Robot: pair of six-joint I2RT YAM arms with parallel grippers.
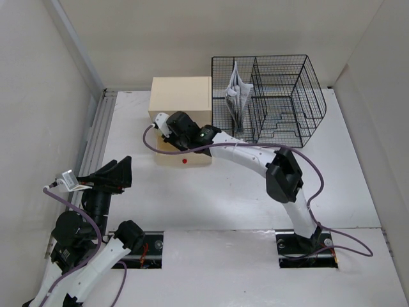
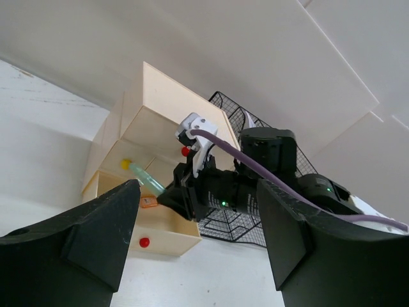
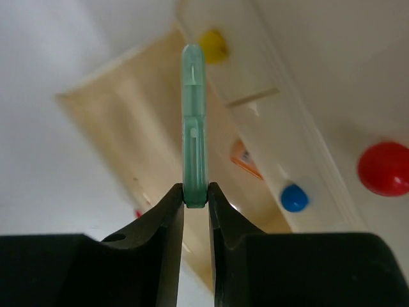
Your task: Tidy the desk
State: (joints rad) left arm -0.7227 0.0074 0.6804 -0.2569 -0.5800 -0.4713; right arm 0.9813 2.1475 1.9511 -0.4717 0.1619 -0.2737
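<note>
Your right fingers (image 3: 167, 236) pinch the end of a green pen (image 3: 193, 128), which points ahead over the open drawer (image 2: 172, 238) of the box (image 1: 181, 96). Your left fingers (image 2: 83, 249) are spread and empty, well to their left. The white table (image 1: 223, 198) lies below both. A wire basket (image 1: 281, 96) stands beyond, right of the box.

A beige drawer box (image 1: 181, 96) sits at twelve o'clock. Its bottom drawer (image 1: 169, 160) is open, with the red knob (image 1: 185, 161) facing six. Over the drawer hangs a green pen (image 3: 194, 128). At the box's three o'clock, a black wire basket (image 1: 316, 105) holds upright papers (image 1: 235, 96).
</note>
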